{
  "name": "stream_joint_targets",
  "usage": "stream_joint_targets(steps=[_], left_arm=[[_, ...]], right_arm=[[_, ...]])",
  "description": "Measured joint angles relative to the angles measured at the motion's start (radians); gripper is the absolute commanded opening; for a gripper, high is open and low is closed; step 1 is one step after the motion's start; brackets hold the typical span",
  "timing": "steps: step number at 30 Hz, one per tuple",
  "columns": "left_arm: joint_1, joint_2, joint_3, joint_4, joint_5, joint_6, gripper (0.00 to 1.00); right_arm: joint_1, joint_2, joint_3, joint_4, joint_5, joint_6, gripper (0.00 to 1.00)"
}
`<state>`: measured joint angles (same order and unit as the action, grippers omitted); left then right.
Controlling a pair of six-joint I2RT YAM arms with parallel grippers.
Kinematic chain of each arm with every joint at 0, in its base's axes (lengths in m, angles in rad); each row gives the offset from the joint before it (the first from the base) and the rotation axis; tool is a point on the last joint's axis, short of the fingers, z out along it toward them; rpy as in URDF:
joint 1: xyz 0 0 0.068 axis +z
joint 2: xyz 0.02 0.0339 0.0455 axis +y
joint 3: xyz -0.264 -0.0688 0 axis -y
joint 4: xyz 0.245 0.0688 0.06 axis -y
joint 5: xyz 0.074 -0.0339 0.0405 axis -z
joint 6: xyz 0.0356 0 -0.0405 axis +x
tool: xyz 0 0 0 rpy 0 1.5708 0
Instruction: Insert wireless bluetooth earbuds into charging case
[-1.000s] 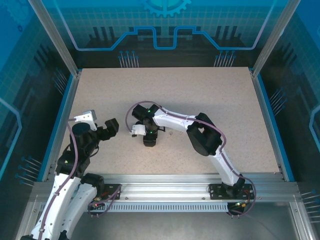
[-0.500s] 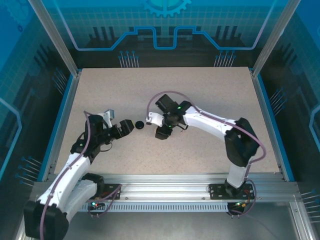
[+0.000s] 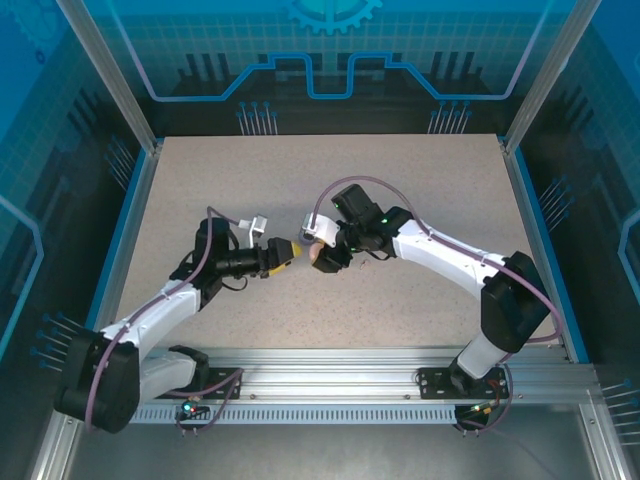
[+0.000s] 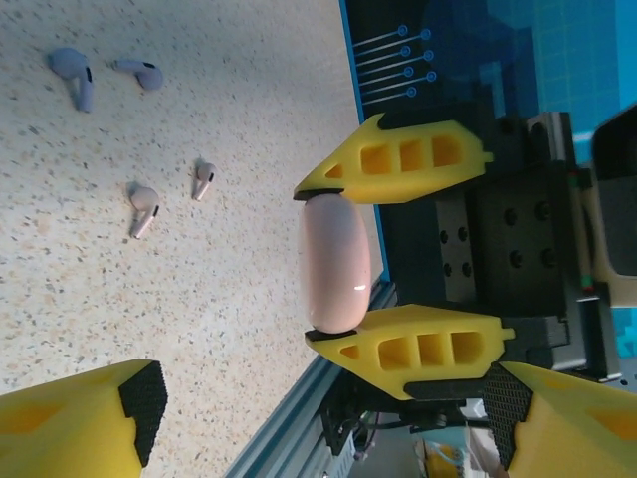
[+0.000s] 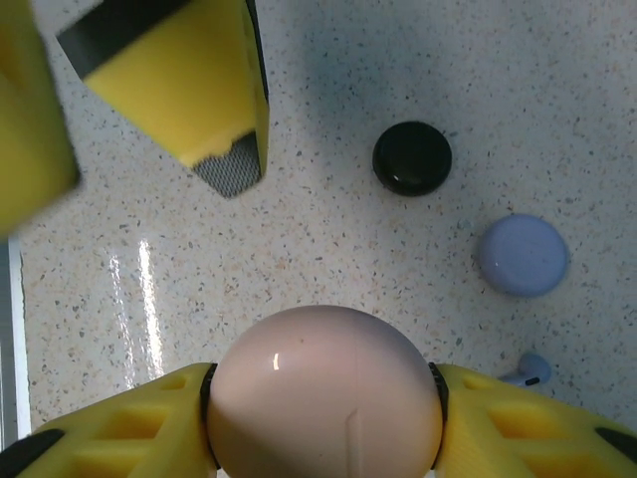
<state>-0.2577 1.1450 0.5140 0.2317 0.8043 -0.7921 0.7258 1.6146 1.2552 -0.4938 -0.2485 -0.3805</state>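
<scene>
Pink case (image 5: 323,393) | clenched in right claw (image 5: 323,400) | left claw (image 3: 284,255) spread, beside it | earbuds (image 4: 144,204) loose on table (image 4: 199,319)

No text, label, brand name or number can be read on any surface. A gear-shaped emblem (image 3: 333,12) is printed at the top of the blue back panel (image 3: 200,50), among line patterns, and no lettering is carried by it.
</scene>
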Motion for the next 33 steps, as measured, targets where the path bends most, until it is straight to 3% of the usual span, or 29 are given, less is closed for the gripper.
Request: stream_joint_targets(steps=[6, 33], left_arm=[[-0.040, 0.060, 0.029, 0.044, 0.026, -0.020, 0.80], [-0.100, 0.207, 0.114, 0.061, 0.076, -0.018, 0.35]], right_arm=[[0.007, -0.009, 0.000, 0.009, -0.007, -0.001, 0.49], [0.020, -0.005, 0.003, -0.011, -0.043, 0.000, 0.49]])
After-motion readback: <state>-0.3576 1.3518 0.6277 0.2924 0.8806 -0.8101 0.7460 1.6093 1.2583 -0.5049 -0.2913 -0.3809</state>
